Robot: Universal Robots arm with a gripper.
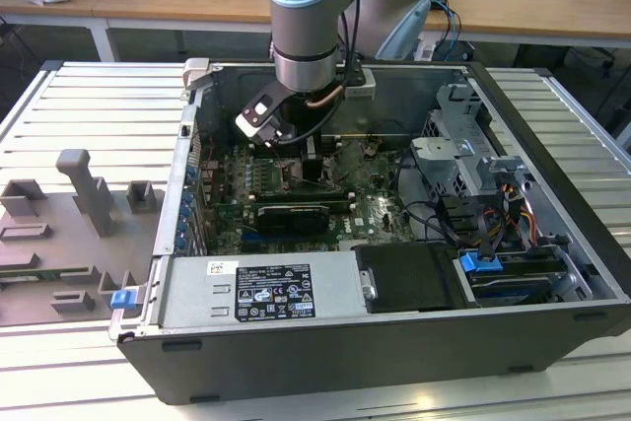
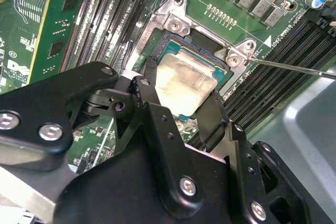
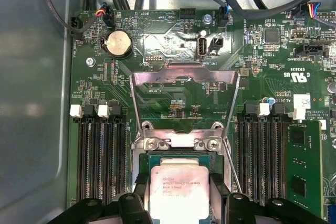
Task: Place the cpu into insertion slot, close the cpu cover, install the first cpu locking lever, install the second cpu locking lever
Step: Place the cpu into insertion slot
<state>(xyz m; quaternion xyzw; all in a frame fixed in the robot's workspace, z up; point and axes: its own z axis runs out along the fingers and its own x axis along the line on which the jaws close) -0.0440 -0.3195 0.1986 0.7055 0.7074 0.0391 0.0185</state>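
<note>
Gripping pale silver-beige flat square cpu [image 2: 185, 77] by two opposite edges in clenched black tool [image 2: 182, 90], right at dark silvery-rimmed square insertion slot [image 3: 178, 157]; probably light, stiff, fragile, so edges only.

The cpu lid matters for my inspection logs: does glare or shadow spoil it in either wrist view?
In the second wrist view the cpu carries a pale sheen across its lid; in the first wrist view it is evenly lit, with no hard shadow from the tool.
</note>
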